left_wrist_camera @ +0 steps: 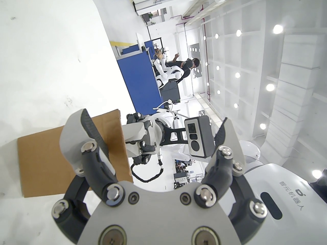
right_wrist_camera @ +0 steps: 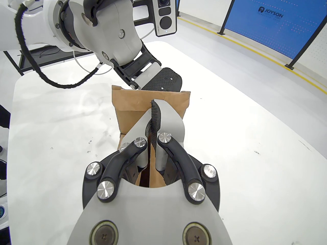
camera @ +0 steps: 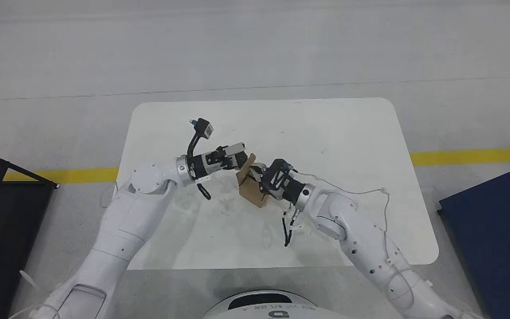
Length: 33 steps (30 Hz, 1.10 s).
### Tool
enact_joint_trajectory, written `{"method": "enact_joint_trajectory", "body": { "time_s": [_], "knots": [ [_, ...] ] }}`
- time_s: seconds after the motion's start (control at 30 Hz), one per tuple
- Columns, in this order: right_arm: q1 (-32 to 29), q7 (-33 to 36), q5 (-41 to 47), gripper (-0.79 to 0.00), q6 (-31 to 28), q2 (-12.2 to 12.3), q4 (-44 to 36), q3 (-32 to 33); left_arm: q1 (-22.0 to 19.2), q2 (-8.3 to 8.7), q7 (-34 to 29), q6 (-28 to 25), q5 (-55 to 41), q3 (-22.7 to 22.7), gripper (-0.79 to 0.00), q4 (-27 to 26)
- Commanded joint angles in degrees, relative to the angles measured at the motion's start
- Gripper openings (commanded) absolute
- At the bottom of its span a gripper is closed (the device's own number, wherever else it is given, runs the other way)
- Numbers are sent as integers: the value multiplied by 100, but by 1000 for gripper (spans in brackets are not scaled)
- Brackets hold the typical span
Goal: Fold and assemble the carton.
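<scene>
Brown carton, pinched by right jaws

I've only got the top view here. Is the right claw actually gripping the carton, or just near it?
Observer: Gripping. The right wrist view shows the right claw shut on a thin edge of the carton.
Operator: And the left claw, is it clamped too?
Observer: No. The left claw is wide open; one finger lies across a cardboard panel, the other stands clear of it.
</scene>
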Motion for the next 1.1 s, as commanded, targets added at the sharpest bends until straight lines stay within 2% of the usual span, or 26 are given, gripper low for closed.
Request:
{"method": "enact_joint_trajectory", "body": {
  "time_s": [0.0,0.2,0.33,0.73,1.07],
  "knots": [
    [-194,-333,-65,-785,-125,49,-74,155,36,-1,-70,56,-265,-32,0,-24],
    [-814,-1294,-333,-785,-624,218,31,677,34,2,-296,189,-600,-97,0,-30],
    [-945,-1225,-452,-760,-794,269,242,794,29,-3,-309,233,-491,-42,0,-77],
    [-748,-830,-346,-785,-985,255,513,650,-65,-48,-188,371,163,292,0,-51],
    [-712,-1006,-266,-785,-994,260,635,677,-155,14,-378,365,777,247,0,-113]
  ]
}}
